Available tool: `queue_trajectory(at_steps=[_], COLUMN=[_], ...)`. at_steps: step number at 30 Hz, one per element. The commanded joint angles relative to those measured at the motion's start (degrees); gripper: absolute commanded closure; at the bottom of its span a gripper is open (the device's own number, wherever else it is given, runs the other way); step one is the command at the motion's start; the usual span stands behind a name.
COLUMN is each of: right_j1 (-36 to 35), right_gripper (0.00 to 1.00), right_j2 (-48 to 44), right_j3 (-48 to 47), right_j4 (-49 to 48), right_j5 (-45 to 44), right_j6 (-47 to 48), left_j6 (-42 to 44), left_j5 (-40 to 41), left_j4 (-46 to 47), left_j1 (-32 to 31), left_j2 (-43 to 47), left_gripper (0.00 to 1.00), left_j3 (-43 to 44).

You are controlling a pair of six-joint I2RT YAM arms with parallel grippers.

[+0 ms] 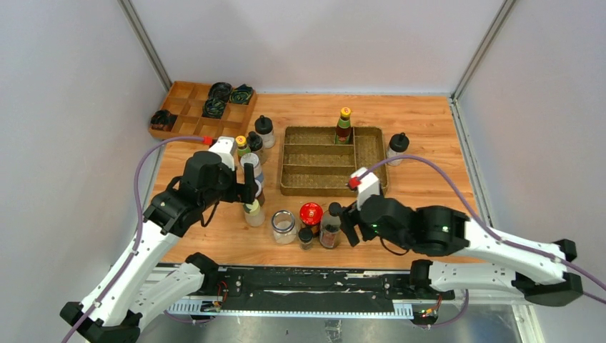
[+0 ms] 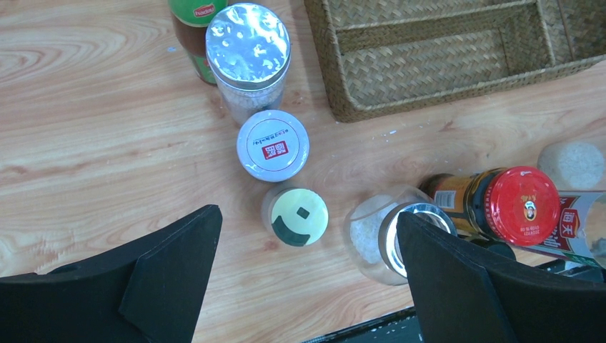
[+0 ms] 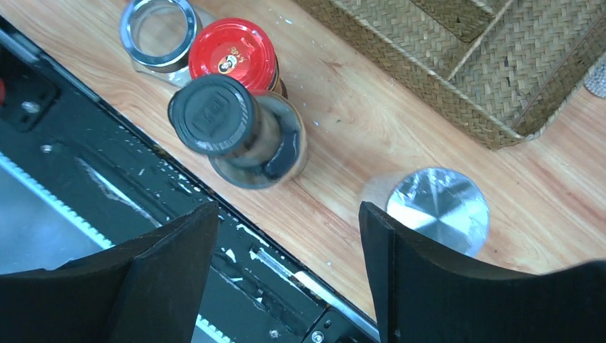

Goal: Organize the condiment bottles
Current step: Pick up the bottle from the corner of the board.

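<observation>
**While both grippers hang empty, most bottles wait outside the tray**

Since only a yellow-capped bottle (image 1: pixel 344 125) stands inside the woven tray (image 1: pixel 371 153), upright in its far compartment, I judge the sorting barely begun. The other condiment bottles (image 2: pixel 247 43) sit on the wood. One column runs along the tray's left side, a tight row stands at the near edge, and a black-capped bottle (image 1: pixel 397 148) stands alone just right of the tray.

My left gripper (image 2: pixel 307 218) is spread wide and holds nothing. It hangs over the pale-lidded jar (image 1: pixel 254 212) at the near end of the left column. I read that spread as room for the fingers to drop either side of the lid, clear of the white-lidded jar (image 2: pixel 273 145) just beyond.

My right gripper (image 3: pixel 287 211) has its jaws apart with only bare table between them. It hangs high at the right end of the near row. The dark sauce bottle (image 3: pixel 214 114) is just ahead of the left finger, tight against the red-capped jar (image 3: pixel 232 53). A silver-lidded jar (image 3: pixel 437 207) stands just beside the right finger. With neighbours packed this close, any closing move there risks nudging one over.
</observation>
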State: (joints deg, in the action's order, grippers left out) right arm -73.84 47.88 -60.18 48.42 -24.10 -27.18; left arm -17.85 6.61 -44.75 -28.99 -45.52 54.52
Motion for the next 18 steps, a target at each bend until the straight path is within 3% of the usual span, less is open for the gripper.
queue_trajectory(at_steps=[1, 8, 18], right_j1=[-2.9, -3.0, -3.0], right_gripper=[0.22, 0.23, 0.33], right_j2=[6.9, 10.2, 14.0], right_j3=[-1.5, -0.3, 0.4], right_j4=[-3.4, -15.8, -18.1], right_j5=[-7.0, -8.9, -12.9], right_j6=[0.8, 3.9, 3.2], left_j6=[-0.4, 0.1, 0.4], left_j5=[-0.7, -1.0, -1.5], left_j4=[-0.8, -2.4, -2.6], left_j1=[0.3, 0.3, 0.3], left_j2=[2.4, 3.9, 4.1], left_gripper=[0.01, 0.01, 0.01], left_j3=[0.1, 0.1, -0.2])
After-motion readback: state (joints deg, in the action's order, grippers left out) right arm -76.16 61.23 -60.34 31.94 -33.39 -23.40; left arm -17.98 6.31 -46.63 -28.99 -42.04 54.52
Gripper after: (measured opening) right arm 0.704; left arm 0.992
